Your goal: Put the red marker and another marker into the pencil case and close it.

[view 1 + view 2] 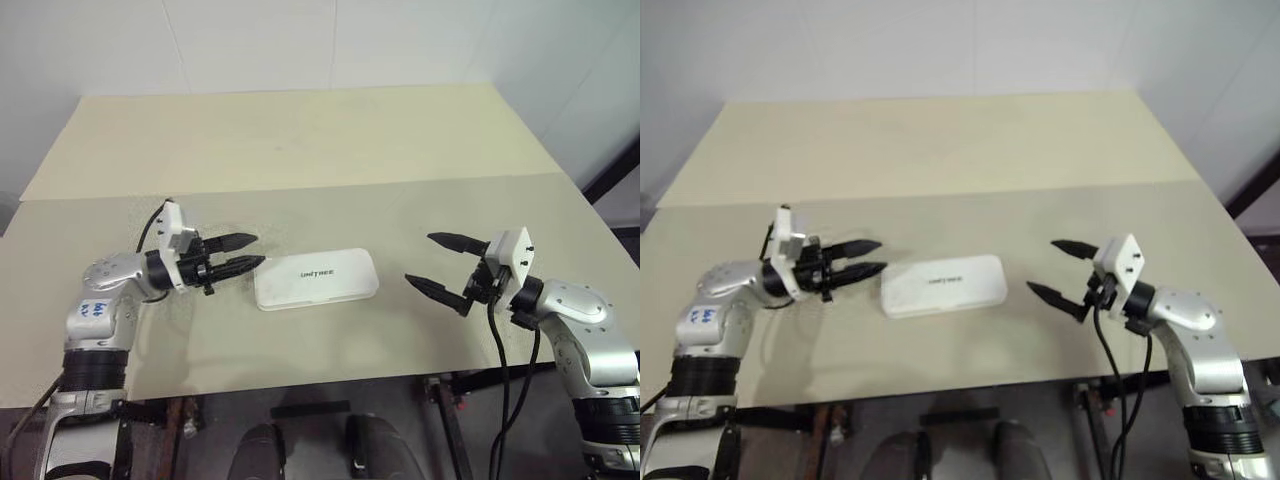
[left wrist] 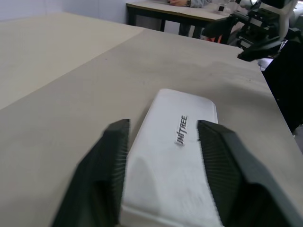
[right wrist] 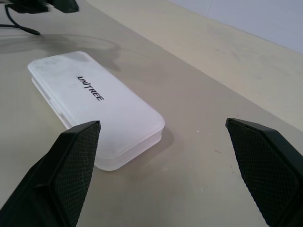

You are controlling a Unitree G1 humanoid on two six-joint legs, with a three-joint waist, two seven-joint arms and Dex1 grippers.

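White plastic is the centrepiece on the tan table (image 1: pixel 300 150). At the left, the left gripper (image 1: pixel 243 253) points at the pencil case's left end, black fingers slightly parted, empty, tips just short of it. Centre: the pencil case (image 1: pixel 316 279) lies flat and shut, rounded corners, dark "UNITREE" print on its lid. Right: the right gripper (image 1: pixel 432 262) stands well apart, jaws spread wide, empty.

I saw a white pencil case (image 1: pixel 316 279) with dark UNITREE lettering (image 1: pixel 318 272) on a beige table (image 1: pixel 300 150); gripper fingers (image 1: pixel 237 241) were black.
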